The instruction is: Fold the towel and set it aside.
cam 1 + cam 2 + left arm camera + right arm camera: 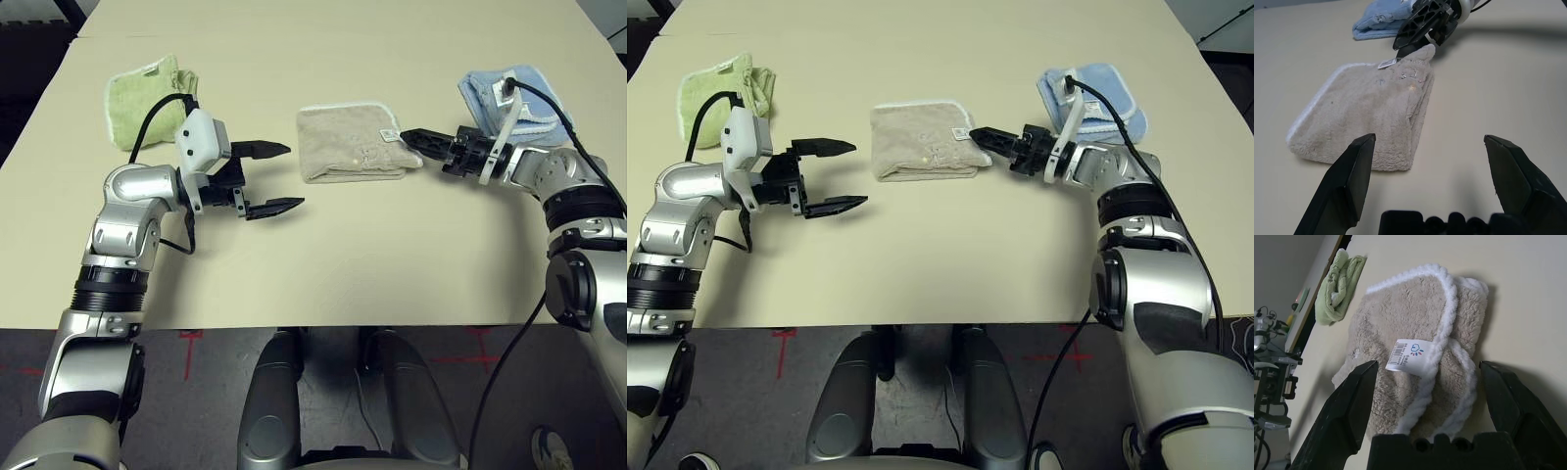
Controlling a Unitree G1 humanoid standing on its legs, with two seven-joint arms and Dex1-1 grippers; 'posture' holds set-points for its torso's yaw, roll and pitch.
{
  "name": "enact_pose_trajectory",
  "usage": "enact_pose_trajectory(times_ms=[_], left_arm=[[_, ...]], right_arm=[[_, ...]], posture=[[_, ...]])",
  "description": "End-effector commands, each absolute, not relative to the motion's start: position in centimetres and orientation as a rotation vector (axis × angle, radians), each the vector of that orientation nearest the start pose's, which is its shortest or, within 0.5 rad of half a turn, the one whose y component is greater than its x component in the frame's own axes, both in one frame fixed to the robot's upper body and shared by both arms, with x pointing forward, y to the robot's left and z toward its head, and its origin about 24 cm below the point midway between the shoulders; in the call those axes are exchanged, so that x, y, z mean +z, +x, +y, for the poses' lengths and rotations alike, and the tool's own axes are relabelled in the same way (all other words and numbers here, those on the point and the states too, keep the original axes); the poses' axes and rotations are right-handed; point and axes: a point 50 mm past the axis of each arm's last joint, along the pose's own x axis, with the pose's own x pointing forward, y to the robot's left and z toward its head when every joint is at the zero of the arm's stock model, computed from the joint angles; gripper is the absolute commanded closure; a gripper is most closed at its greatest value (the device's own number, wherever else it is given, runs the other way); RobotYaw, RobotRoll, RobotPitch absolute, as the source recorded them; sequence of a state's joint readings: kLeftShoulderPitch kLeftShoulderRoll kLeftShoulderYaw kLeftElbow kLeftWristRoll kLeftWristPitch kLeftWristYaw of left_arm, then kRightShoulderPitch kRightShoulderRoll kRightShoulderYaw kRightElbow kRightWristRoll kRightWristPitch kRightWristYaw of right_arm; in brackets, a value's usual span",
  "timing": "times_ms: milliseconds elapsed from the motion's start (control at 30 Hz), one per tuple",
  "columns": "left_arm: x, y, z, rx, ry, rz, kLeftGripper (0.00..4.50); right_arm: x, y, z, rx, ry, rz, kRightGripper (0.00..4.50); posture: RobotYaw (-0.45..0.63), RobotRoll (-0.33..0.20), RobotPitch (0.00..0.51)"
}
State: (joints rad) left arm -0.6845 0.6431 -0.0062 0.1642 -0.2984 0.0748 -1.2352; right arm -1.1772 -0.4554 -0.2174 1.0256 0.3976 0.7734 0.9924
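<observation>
The beige towel (pixel 351 144) lies folded at the middle of the table, white edging and a small label (pixel 1409 354) at its right far corner. My right gripper (pixel 407 134) is open at that corner, one finger (pixel 1352 401) on each side of it, gripping nothing. It also shows in the left wrist view as the right gripper (pixel 1415 34) at the towel's (pixel 1371 112) far end. My left gripper (pixel 292 176) hovers open just left of the towel, apart from it, with nothing between its fingers (pixel 1354 171).
A light green towel (pixel 147 98) lies bunched at the far left, behind my left arm. A light blue towel (pixel 514 98) sits at the far right, by my right wrist. The table's front edge (pixel 294 321) runs close to my body.
</observation>
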Motion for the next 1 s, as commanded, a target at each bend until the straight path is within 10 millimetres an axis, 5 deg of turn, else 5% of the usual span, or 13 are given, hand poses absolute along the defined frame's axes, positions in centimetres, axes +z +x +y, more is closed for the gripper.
enact_pose_trajectory(times_ms=[33, 533, 633, 1000], left_arm=[[21.5, 31.0, 18.6, -1.215, 0.557, -0.198, 0.0], [21.5, 30.8, 18.0, -1.225, 0.553, -0.195, 0.0], [21.6, 30.8, 18.0, -1.227, 0.557, -0.192, 0.0], [21.5, 30.8, 18.0, -1.231, 0.56, -0.182, 0.0]], right_arm=[[19.2, 39.0, -18.1, 0.87, 0.558, 0.396, 0.04], [19.3, 38.2, -16.8, 0.941, 0.564, 0.456, 0.04], [19.3, 38.2, -16.7, 0.94, 0.572, 0.45, 0.66], [19.2, 38.1, -16.6, 0.927, 0.583, 0.43, 4.48]], posture=[[0.09, 0.0, 0.302], [0.08, 0.0, 0.303], [0.08, 0.0, 0.302], [0.08, 0.0, 0.302]])
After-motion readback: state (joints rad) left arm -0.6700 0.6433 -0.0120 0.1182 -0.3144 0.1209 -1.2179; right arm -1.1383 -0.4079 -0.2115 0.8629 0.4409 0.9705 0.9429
